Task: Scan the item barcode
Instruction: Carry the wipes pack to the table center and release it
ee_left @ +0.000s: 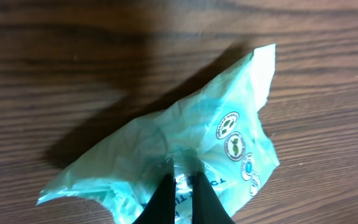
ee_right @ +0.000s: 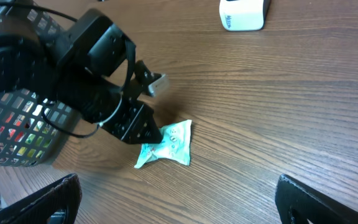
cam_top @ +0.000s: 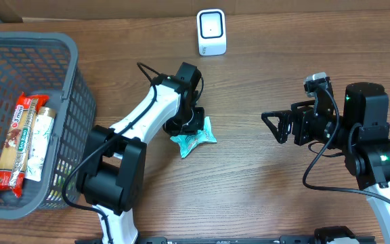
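So far my left gripper is only clamped on the packet lying on the table; showing it to the far scanner remains, with my right gripper gaping and empty.

We record left arm and right arm: white shells, black joints, black cables. Right gripper black; green lights behind it.

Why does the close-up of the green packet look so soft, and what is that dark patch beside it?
Left wrist view: the teal packet and left pincer sit very near the lens, probably why they blur; the dark patch is shadow cast on the wooden table. Overhead view: even light, sharp.
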`<state>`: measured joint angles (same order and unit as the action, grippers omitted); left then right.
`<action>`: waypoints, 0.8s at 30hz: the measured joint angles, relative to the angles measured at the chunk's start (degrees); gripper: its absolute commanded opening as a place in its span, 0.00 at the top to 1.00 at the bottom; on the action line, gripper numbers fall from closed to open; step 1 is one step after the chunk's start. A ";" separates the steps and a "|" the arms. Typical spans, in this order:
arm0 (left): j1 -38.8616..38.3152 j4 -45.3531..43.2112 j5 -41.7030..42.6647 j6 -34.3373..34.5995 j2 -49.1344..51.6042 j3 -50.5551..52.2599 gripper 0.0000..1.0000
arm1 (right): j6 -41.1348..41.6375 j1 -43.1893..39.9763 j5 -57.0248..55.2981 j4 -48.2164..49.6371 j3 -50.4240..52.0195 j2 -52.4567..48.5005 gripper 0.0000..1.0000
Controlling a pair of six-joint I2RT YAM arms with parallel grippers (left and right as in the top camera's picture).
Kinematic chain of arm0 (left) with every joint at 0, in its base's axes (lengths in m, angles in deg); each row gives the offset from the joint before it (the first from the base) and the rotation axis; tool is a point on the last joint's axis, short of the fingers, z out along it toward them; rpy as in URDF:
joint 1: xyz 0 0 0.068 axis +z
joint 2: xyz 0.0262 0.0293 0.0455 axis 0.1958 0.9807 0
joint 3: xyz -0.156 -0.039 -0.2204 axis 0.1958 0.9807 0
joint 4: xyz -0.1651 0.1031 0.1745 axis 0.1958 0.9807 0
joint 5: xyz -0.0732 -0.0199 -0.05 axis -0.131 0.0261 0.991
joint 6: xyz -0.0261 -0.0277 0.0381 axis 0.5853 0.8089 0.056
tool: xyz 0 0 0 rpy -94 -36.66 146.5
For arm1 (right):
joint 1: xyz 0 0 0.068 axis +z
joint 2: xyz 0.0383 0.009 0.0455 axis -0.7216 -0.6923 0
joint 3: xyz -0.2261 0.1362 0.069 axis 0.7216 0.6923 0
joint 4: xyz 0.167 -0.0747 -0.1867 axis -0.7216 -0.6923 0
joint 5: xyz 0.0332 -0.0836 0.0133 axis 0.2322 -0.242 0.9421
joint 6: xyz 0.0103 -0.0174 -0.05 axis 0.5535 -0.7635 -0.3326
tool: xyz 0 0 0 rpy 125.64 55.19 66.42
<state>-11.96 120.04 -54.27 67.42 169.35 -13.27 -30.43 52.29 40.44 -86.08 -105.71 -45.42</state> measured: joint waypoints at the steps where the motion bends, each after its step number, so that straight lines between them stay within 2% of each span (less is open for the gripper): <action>1: -0.04 -0.66 0.04 0.11 -0.35 0.94 0.96 | 0.02 0.00 -0.02 0.00 0.00 0.00 0.00; 6: -0.04 -3.54 0.63 0.44 -1.20 3.89 0.95 | 0.02 0.00 0.00 -0.02 0.00 0.00 0.00; 10: -0.70 -4.79 0.87 1.11 -1.36 4.59 0.76 | 0.02 0.00 -0.02 -0.02 0.00 0.00 0.00; 13: -1.97 -5.33 0.83 0.70 -1.51 4.59 0.51 | 0.00 0.00 0.00 -0.02 0.00 0.00 0.00; 14: -2.54 -5.51 0.83 0.00 -1.55 4.59 0.46 | 0.02 0.00 0.00 -0.02 0.00 0.00 0.00; 16: -3.58 -5.86 0.66 -1.05 -1.75 4.57 0.40 | 0.00 0.00 -0.02 -0.02 0.00 -0.02 0.00; 20: -4.50 -5.97 -0.31 -2.08 -1.86 4.57 0.35 | 0.02 0.00 -0.02 -0.09 0.00 -0.02 0.00; 24: -4.72 -5.99 -0.63 -2.69 -1.95 4.57 0.23 | 0.02 0.00 -0.02 -0.50 0.00 -0.02 0.00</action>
<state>-16.68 114.05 -54.90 64.73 167.40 -8.70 -30.41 52.29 40.42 -86.58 -105.71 -45.44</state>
